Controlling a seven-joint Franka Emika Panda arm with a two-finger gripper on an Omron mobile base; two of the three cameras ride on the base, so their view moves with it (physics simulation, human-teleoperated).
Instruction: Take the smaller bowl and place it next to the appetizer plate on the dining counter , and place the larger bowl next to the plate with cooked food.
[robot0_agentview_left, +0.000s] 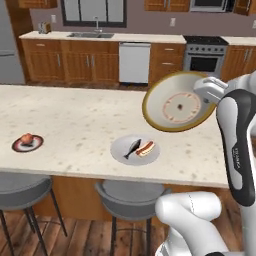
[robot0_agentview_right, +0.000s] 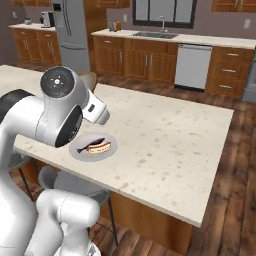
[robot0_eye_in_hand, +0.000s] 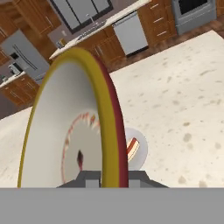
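My gripper (robot0_agentview_left: 204, 94) is shut on the rim of the larger bowl (robot0_agentview_left: 175, 105), a cream bowl with an olive-gold rim. The bowl hangs tipped on edge above the dining counter (robot0_agentview_left: 75, 117), its ringed base facing the left base camera. In the hand view the bowl (robot0_eye_in_hand: 65, 131) stands edge-on between the fingertips, with a dark red band beside its gold rim. The plate with cooked food (robot0_agentview_left: 135, 149) lies on the counter below and left of the bowl, holding a dark fish and a sausage in a bun. The appetizer plate (robot0_agentview_left: 27, 143) sits far left. The smaller bowl is out of view.
Grey round stools (robot0_agentview_left: 131, 194) stand under the counter's near edge. Beyond the island run the wall cabinets with a sink, a white dishwasher (robot0_agentview_left: 134, 62) and a stove (robot0_agentview_left: 205, 56). A fridge (robot0_agentview_right: 72, 35) stands at the far left. Bare speckled counter top (robot0_agentview_right: 170, 135) spreads right of the grey plate (robot0_agentview_right: 93, 146).
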